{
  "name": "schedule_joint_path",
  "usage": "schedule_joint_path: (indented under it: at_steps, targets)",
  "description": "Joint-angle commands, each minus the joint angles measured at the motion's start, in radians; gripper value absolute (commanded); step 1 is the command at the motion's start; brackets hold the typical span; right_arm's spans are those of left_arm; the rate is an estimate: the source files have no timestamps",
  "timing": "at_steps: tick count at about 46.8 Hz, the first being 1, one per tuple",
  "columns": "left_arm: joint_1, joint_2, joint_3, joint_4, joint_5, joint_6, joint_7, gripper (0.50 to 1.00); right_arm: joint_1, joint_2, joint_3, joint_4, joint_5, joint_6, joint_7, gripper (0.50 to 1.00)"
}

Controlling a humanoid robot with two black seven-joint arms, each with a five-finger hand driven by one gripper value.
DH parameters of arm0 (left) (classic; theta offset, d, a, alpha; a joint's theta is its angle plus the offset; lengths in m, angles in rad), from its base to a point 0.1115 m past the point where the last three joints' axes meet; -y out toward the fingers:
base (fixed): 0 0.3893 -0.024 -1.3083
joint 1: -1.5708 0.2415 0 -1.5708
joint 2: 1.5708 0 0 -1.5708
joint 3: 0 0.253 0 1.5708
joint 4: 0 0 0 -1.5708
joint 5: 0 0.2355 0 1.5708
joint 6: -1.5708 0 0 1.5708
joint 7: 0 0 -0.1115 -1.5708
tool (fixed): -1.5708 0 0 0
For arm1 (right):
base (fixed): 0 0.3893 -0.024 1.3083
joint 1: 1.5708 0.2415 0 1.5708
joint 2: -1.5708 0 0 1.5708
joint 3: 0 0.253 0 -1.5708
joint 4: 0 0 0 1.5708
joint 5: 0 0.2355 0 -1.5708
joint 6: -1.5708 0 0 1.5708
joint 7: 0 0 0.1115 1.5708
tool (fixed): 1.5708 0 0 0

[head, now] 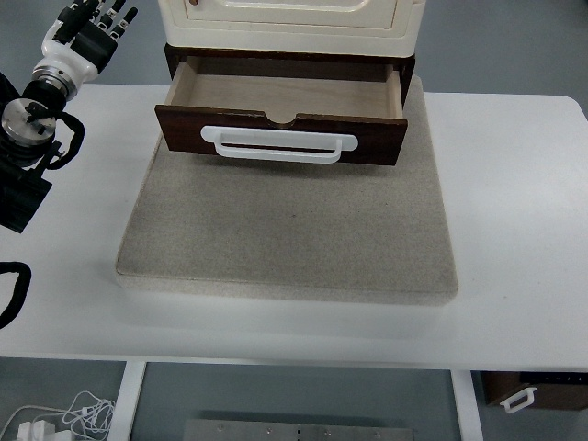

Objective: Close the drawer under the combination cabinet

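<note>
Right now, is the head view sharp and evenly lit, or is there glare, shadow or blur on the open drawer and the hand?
Head view: sharp overall, soft even light, no hard glare; the open dark-brown wooden drawer casts a faint shadow on the grey stone-like slab beneath; the black five-fingered left hand is slightly soft at the top-left corner; the cream cabinet is cropped.

This looks like a robotics lab. A white worktop [514,230] stands on grey floor [514,46]. Loose white cables [69,415] lie underneath.

White table [514,230] under grey slab [289,234]
</note>
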Motion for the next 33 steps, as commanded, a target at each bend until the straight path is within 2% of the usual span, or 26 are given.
schedule_joint_path:
  at_steps: [1, 33]
  targets:
    - [0.000, 0.000, 0.000, 0.000, 0.002, 0.000, 0.000, 1.000, 0.000, 0.000, 0.000, 0.001, 0.000, 0.000, 0.000, 0.952]
    - [0.000, 0.015, 0.003, 0.028, 0.003, -0.006, 0.005, 1.000, 0.000, 0.000, 0.000, 0.001, 0.000, 0.000, 0.000, 0.952]
